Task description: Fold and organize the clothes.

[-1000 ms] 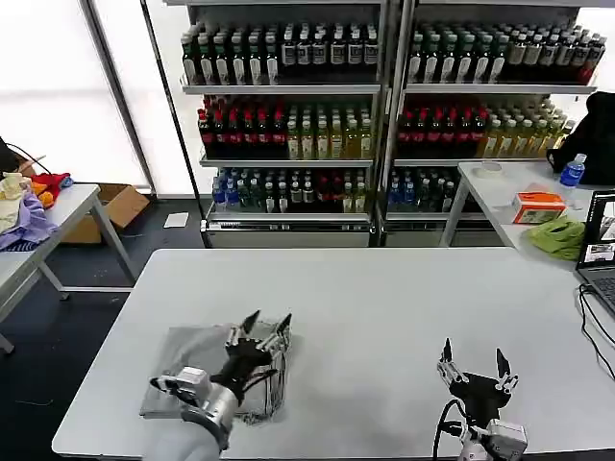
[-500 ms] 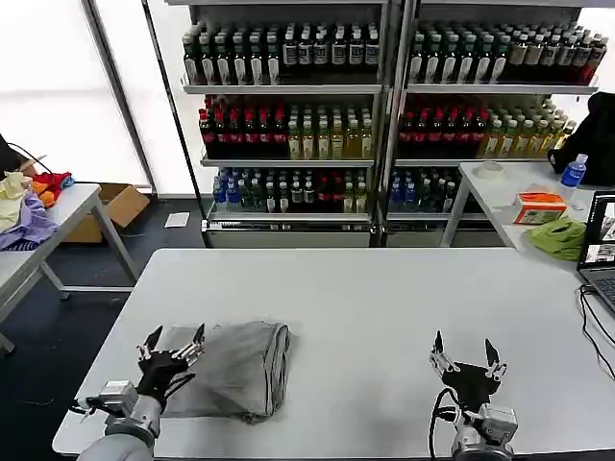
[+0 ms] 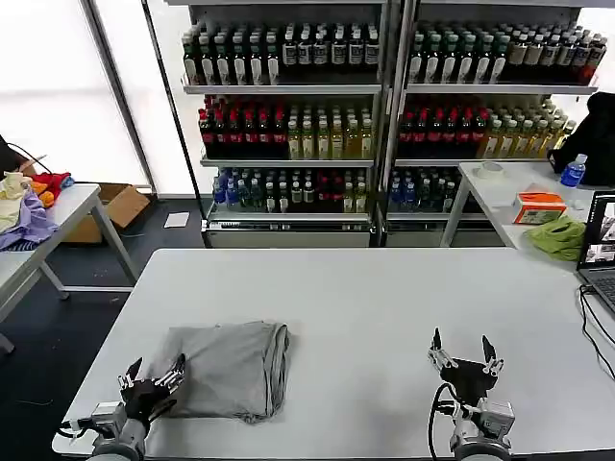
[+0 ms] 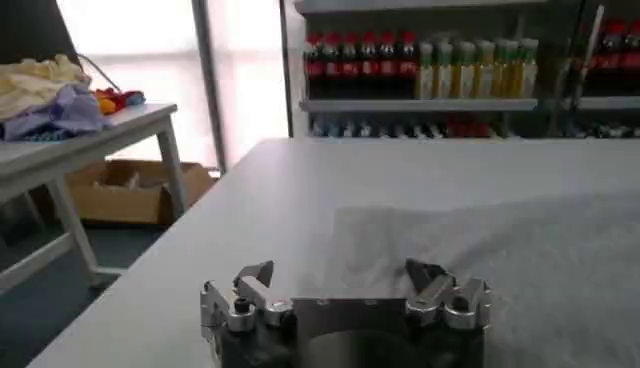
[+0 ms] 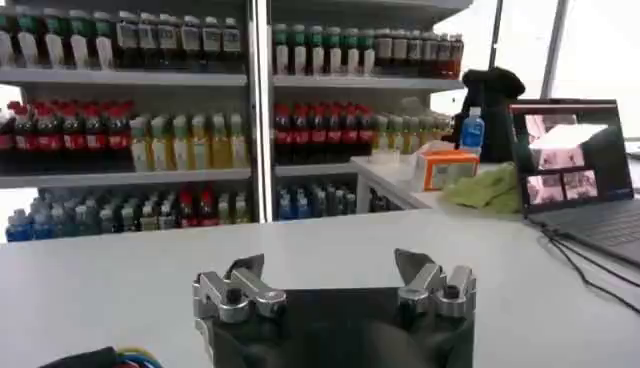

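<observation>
Down at the near left corner of the white table (image 3: 384, 288), the left gripper (image 3: 152, 376) is seen with its fingers spread wide and nothing held between them; its fingertips lie just beside the near left edge of the grey shirt (image 3: 231, 367), and whether they touch the cloth cannot be told. In the left wrist view the same gripper (image 4: 345, 275) is shown empty, its two fingers apart at the tabletop, with the shirt (image 4: 500, 250) spread flat just ahead of it. The shirt is laid folded into a rough rectangle on the near left part of the table, with a rolled fold along its right edge. Near the front edge at the right, well apart from the shirt, the right gripper (image 3: 465, 351) is held nearly level, likewise wide open and empty; in the right wrist view (image 5: 335, 272) bare tabletop is seen ahead of it. Farther right, a laptop (image 3: 602, 245) is set on the table's edge. Beyond the table, shelves of bottled drinks (image 3: 384, 115) are ranged across the back.
</observation>
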Controlling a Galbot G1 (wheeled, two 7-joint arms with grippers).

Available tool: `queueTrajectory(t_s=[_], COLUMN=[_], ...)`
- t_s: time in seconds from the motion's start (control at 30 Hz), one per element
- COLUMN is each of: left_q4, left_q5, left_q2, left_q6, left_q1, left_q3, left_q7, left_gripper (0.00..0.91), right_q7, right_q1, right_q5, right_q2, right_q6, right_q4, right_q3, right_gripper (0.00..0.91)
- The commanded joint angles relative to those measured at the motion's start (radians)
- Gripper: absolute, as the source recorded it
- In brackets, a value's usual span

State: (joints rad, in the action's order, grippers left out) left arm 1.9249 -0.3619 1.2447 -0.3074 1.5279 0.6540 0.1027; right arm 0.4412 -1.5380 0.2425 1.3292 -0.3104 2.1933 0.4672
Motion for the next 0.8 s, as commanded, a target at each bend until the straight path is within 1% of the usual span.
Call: queueTrajectory(t_s=[0.03,0.07,0.1,0.13,0.17,0.4,0.57,0.73,0.8], left_q4=[-0.038,-0.036,-0.034,-0.031,-0.028,-0.024,-0.032,-0.043,-0.040], left_q5=[0.002,-0.001,-0.003,-0.007,-0.011,-0.024,-0.141,-0.196,-0.211], left_q2=[0.006,0.008,0.009,0.011,0.013,0.018,0.020,0.024,0.026], left_q6=[0.002,0.001,0.000,0.000,0.001,0.008,-0.023,-0.028,-0.029], left_q1=[0.014,0.014,0.013,0.013,0.013,0.012,0.001,-0.004,-0.005], left_q3=[0.017,0.015,0.014,0.011,0.008,-0.012,-0.009,0.000,0.007], left_q7=[-0.017,-0.024,-0.031,-0.039,-0.044,-0.086,-0.089,-0.089,-0.088], left_gripper=[0.907,0.756,0.564,0.292,0.000,0.010,0.010,0.000,0.010], right_q7=[0.001,0.001,0.001,0.001,0.002,0.003,0.005,0.007,0.007], right_q1=[0.008,0.007,0.006,0.004,0.003,-0.007,-0.015,-0.019,-0.018], right_q5=[0.003,0.003,0.002,0.001,0.000,-0.003,-0.002,-0.003,-0.003], right_q2=[-0.002,-0.001,0.000,0.001,0.001,0.006,0.006,0.004,0.004], right_q6=[0.000,0.000,0.000,0.000,0.000,0.002,0.005,0.008,0.007], right_q4=[-0.006,-0.005,-0.004,-0.004,-0.003,0.003,0.011,0.011,0.011], right_q3=[-0.002,-0.002,-0.002,-0.002,-0.002,0.004,0.011,0.013,0.012], right_gripper=[0.907,0.907,0.907,0.907,0.907,0.907,0.907,0.907,0.907])
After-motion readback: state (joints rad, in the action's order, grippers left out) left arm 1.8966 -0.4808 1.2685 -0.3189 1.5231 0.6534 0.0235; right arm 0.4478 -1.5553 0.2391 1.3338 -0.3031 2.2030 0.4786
